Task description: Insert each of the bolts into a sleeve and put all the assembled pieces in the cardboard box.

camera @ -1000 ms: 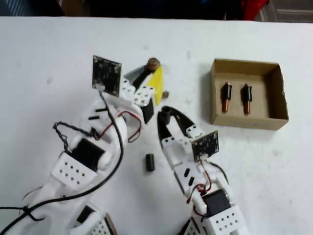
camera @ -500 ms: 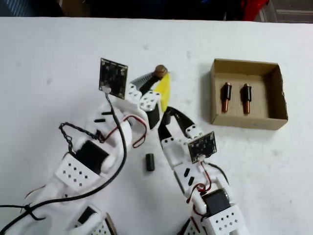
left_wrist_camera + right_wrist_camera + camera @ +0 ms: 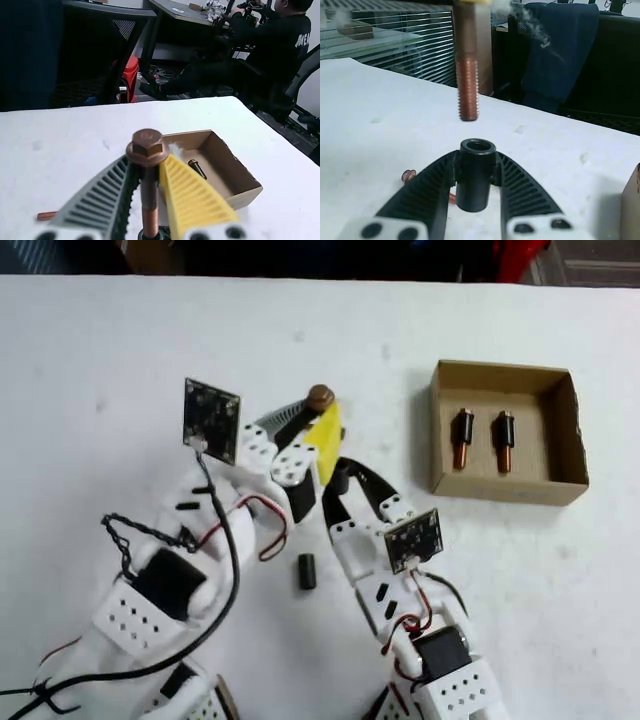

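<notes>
My left gripper [image 3: 316, 410] is shut on a copper bolt [image 3: 320, 396], head up, between its grey and yellow fingers; the left wrist view shows the bolt [image 3: 148, 165] upright in the gripper [image 3: 148, 162]. Just below it my right gripper [image 3: 338, 474] is shut on a black sleeve [image 3: 337, 480]. In the right wrist view the bolt [image 3: 468, 80] hangs a short way above the sleeve [image 3: 476, 172], its threaded tip a little to one side of the bore and apart from it. The cardboard box [image 3: 556, 440] holds two assembled pieces [image 3: 462, 438].
A spare black sleeve [image 3: 306, 571] lies on the white table between the two arms. A loose copper bolt lies on the table near the grippers [image 3: 409, 175] [image 3: 46, 216]. The box [image 3: 235, 172] stands to the right of both grippers.
The left gripper has carried the bolt nearer the front, closer over the sleeve, and its wrist has swung. The right gripper with the sleeve has barely moved.
</notes>
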Available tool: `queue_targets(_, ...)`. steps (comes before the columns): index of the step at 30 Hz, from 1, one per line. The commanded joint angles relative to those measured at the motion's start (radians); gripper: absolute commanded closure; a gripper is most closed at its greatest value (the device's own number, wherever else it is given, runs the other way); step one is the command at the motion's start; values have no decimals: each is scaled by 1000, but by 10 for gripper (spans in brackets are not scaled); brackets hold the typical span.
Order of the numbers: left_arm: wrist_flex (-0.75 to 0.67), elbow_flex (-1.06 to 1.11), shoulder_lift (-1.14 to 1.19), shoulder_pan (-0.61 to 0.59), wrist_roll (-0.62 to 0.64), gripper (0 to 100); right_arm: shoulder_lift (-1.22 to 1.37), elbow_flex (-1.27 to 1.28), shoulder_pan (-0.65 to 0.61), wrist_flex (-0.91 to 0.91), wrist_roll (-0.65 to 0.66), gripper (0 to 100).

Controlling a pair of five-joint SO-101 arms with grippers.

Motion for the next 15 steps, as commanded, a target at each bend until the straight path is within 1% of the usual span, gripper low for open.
queue_targets(1,-6,-8,-38,12,12,976,-8,8,-2,-1,14,983)
queue_targets(3,-6,-8,-38,12,14,976,-8,8,-2,-1,14,983)
queue_targets(6,-6,-6,-36,12,55,976,-8,8,-4,-2,21,983)
queue_targets(11,-5,2,-36,12,58,976,-8,6,-4,-8,23,983)
queue_targets(15,-78,61,-38,7,55,976,-8,3,-5,-8,23,983)
